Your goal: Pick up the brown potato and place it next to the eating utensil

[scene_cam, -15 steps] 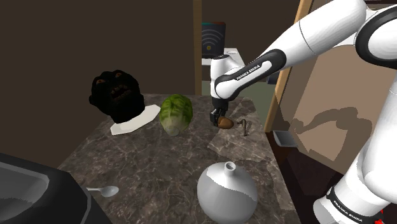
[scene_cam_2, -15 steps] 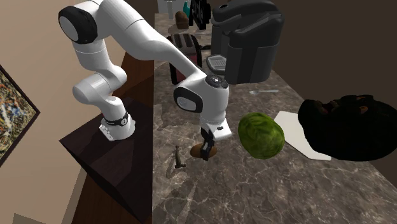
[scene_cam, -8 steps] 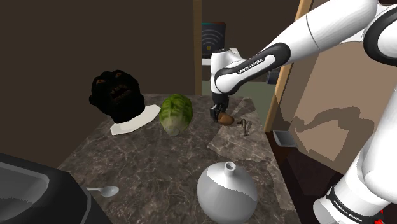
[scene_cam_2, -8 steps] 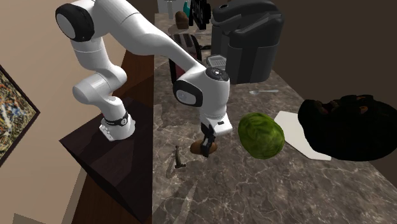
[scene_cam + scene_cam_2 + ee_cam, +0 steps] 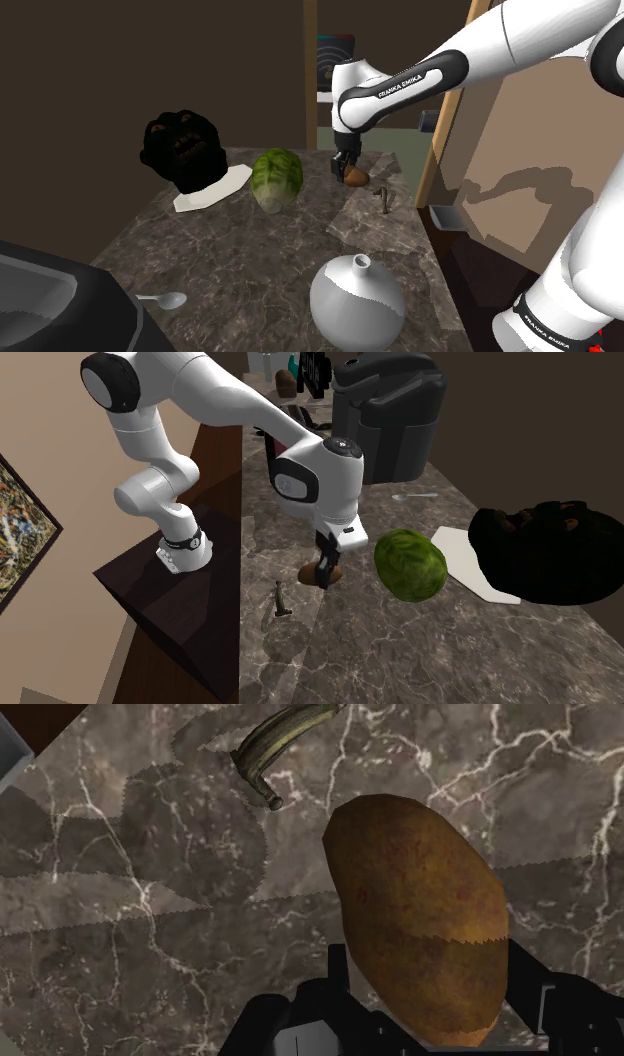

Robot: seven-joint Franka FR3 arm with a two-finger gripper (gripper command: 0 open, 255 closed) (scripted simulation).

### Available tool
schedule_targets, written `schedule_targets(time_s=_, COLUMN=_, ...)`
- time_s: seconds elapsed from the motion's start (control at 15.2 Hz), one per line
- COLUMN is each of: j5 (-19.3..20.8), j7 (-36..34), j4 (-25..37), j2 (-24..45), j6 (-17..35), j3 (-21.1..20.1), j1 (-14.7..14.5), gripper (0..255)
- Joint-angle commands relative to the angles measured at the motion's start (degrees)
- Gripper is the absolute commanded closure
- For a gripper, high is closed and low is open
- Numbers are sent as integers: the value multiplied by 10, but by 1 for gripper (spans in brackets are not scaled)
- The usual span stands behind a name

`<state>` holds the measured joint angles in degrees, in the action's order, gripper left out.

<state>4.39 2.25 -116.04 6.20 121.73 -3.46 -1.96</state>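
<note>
— Where is the potato (image 5: 420,914) now?
— Off the counter (image 5: 230,250). A second ago it sat low against the marble. Now it hangs clear above it, near the edge beside the stand (image 5: 190,622), and the gripper (image 5: 430,999) is raised. The fingers (image 5: 338,979) clamp its sides.
— So the pick is done?
— I'd say so, and the carry remains. The spoon (image 5: 165,299) lies well apart, toward the counter's end by the black appliance (image 5: 385,412), past the green cabbage (image 5: 277,178).
— How does it look?
— It's a smooth oval, golden-brown with darker mottling, reaching lengthwise beyond the fingers. A small hooked metal piece (image 5: 270,744) lies on the counter near it.
</note>
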Motion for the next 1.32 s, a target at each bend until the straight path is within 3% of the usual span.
schedule_targets(time_s=0.0, j5=-1, j7=0, j4=10, j2=-6, j6=-16, j3=-1, j1=-1, gripper=255)
schedule_targets(time_s=0.79, j5=-6, j7=7, j4=66, j2=-32, j6=-98, j3=-1, j1=-1, gripper=255)
schedule_targets(time_s=1.25, j5=-5, j7=-87, j4=63, j2=-36, j6=-104, j3=-46, j1=-49, gripper=255)
